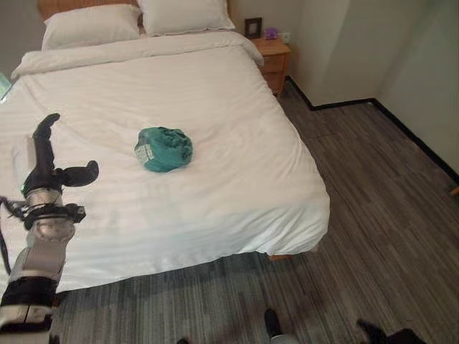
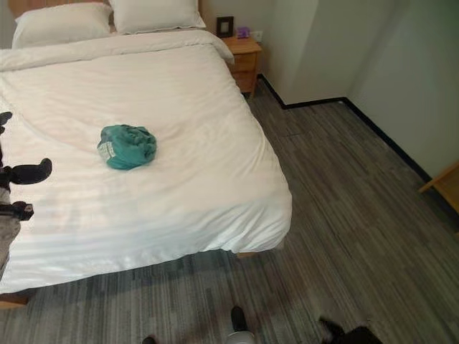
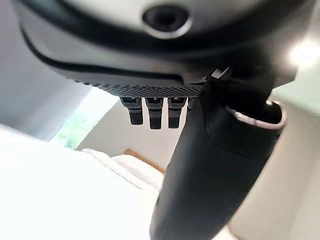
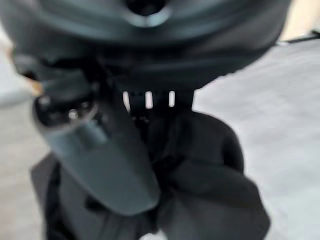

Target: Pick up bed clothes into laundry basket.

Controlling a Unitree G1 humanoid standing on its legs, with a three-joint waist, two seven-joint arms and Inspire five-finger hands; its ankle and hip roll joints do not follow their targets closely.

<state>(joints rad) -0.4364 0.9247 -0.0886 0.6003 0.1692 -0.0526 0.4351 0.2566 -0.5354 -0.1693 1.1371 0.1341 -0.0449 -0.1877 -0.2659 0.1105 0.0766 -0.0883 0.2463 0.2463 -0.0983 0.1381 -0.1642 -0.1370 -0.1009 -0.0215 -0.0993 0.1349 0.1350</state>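
Teal bundle of clothes [image 1: 163, 149] lies crumpled in a loose ball near the middle of the bed [image 1: 215, 93], on the white duvet, nothing touching it; a pale label patch faces the bed's left side. Left hand [image 1: 44, 161] is raised over the left part of the bed, well apart from the bundle, fingers straight and pointing up, thumb stuck out sideways toward the bundle: spread, holding nothing. Judged as a ready pose for a reach, since the palm is turned toward the clothes and the gap between thumb and fingers is wide enough to take the ball. Right hand [image 4: 150, 165] appears in its wrist view hanging low above the grey floor [image 1: 373, 215]; its fingers are closed on a black garment. No laundry basket seen. Two pillows [image 1: 136, 21] at the headboard, nightstand [image 1: 273, 57] at the bed's far right corner. Task under way: teal clothes ungrasped
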